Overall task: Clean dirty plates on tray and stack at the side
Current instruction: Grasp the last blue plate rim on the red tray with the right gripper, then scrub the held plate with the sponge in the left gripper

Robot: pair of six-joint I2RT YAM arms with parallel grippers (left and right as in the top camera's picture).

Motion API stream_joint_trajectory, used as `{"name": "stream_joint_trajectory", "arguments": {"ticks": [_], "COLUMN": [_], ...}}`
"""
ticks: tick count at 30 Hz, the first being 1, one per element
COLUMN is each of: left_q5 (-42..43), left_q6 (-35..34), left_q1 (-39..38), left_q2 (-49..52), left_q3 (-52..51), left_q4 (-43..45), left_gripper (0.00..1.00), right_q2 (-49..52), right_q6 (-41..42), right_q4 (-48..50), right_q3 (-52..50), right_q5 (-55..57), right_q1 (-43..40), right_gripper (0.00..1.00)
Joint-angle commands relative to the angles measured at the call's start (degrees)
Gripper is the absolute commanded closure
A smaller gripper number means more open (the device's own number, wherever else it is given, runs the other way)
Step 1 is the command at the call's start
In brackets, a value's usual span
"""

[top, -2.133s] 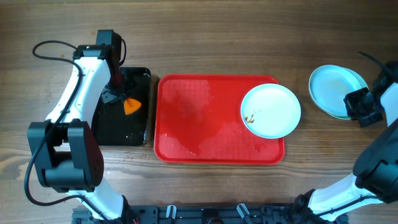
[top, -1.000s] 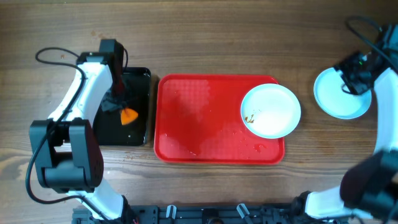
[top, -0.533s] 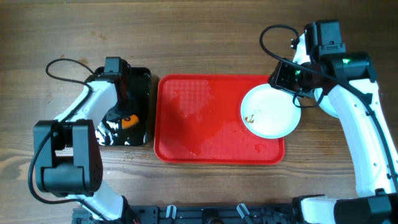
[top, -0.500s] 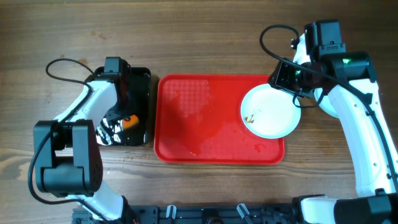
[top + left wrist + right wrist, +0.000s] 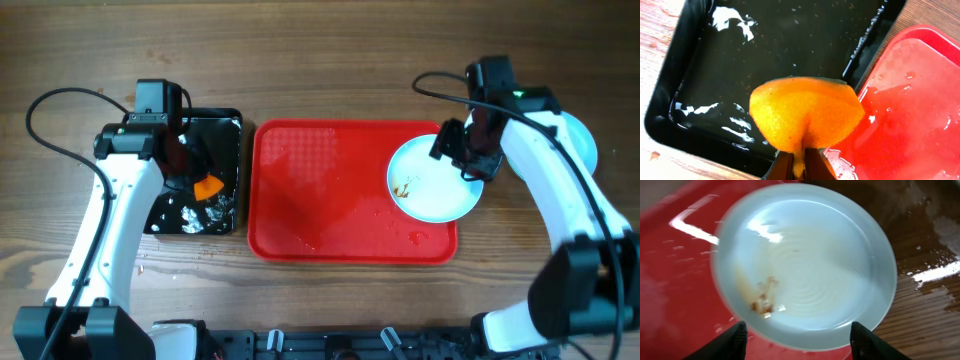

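A pale plate (image 5: 425,190) with a brown smear (image 5: 762,302) lies at the right end of the red tray (image 5: 320,200). My right gripper (image 5: 465,150) hovers over its far right rim, open, and the plate (image 5: 810,265) fills the wrist view between the two fingers (image 5: 727,345). Part of another plate (image 5: 588,140) shows on the table at the far right, mostly hidden behind the right arm. My left gripper (image 5: 799,167) is shut on an orange sponge (image 5: 807,117), held above the black tray (image 5: 740,65) near its right edge.
The black tray (image 5: 190,210) holds shallow water and sits just left of the red tray. Water droplets lie on the red tray's surface (image 5: 910,110). Wet wooden table (image 5: 930,295) shows right of the dirty plate. Cables loop off both arms.
The right arm swung from the side plate to above the smeared plate, its jaws spreading wider. The left arm shifted over the black tray, still holding the sponge.
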Motion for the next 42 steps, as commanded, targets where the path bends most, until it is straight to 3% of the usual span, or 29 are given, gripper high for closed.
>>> {"name": "stream_joint_trajectory", "arguments": {"ticks": [1,8,13,21,22,24,25,30,36,42], "left_q5": [1.42,1.42,1.40,1.42,1.42,1.42,1.42,1.55,8.90,20.44], "left_q6": [0.83,1.09,1.31,1.75,1.73,1.75,1.75,1.77,3.98,7.69], "left_q1": [-0.72,-0.72,-0.72,-0.72,-0.72,-0.72,-0.72,-0.72,-1.42,-11.13], "left_q2": [-0.63,-0.63,-0.63,-0.63,-0.63,-0.63,-0.63,-0.63,-0.63,-0.63], "left_q3": [0.76,0.76,0.76,0.76,0.76,0.76,0.76,0.76,0.76,0.76], "left_q4": [0.02,1.33,1.53,2.16,2.16,2.14,2.12,2.03,2.36,4.76], "left_gripper": [0.96,0.96,0.96,0.96,0.96,0.96,0.96,0.96,0.96,0.96], "right_q2": [4.50,6.84,7.28,7.39,7.39,7.39,7.39,7.39,7.39,7.39], "right_q6": [1.57,1.55,0.50,0.50,0.50,0.48,0.52,1.73,1.64,5.92], "right_q4": [0.31,1.05,9.16,12.96,13.22,13.68,13.92,15.34,14.75,15.76], "right_q3": [-0.66,-1.42,-7.61,-9.20,-9.20,-9.25,-9.29,-9.35,-9.35,-10.93], "right_q5": [4.09,4.02,-0.15,-4.39,-4.61,-4.81,-4.85,-5.01,-2.38,-0.85], "right_q1": [-5.46,-14.86,-14.21,-13.73,-13.73,-13.53,-13.35,-9.31,-0.35,11.30], "right_gripper": [0.34,0.35,0.39,0.43,0.54,0.88,0.96,0.96,0.95,0.96]}}
